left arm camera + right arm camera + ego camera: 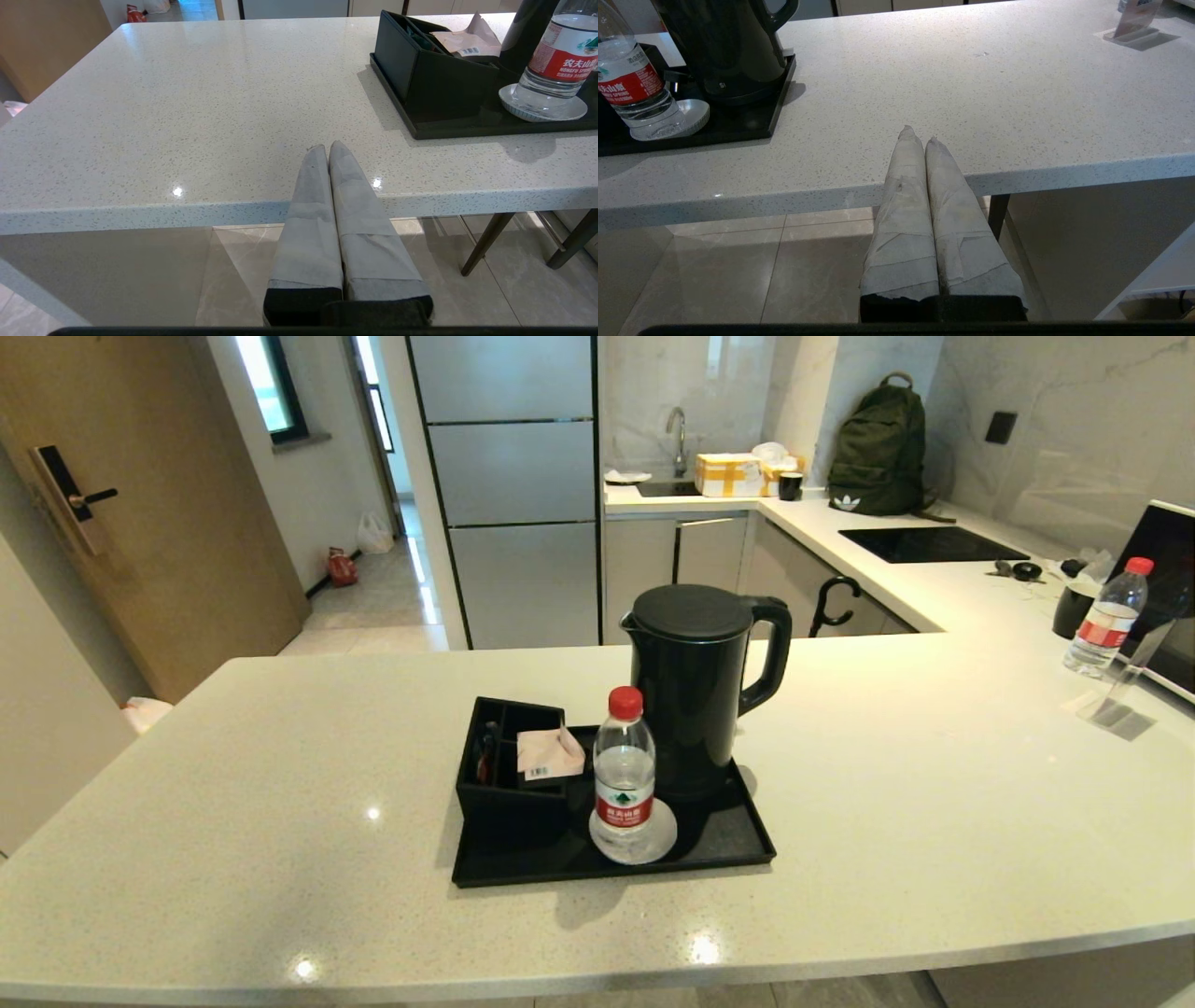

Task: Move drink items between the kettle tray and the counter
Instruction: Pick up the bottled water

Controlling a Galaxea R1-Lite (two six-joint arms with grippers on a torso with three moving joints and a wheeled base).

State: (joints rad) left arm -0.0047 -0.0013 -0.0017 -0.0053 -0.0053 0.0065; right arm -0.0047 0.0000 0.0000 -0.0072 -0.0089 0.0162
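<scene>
Nothing moved yet, I'd say: small clear plastic water bottle with red cap (624,775) stands on the shallow black tray (728,835) at 6 o'clock from the tall black kettle (695,686); pale pink tea sachet (549,753) sits in the black compartmented box (509,793). Left claw (328,148) and right claw (919,133) hang pinched closed, empty, off the bench (934,784) edge.

Water bottle (624,775) on kettle tray (709,859), before kettle (695,681)

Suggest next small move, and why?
Probably lift the right gripper toward the bottle. Both grippers, left too, sit shut below the counter edge, holding nothing; the bottle stands on a coaster on the tray, on its near side.
</scene>
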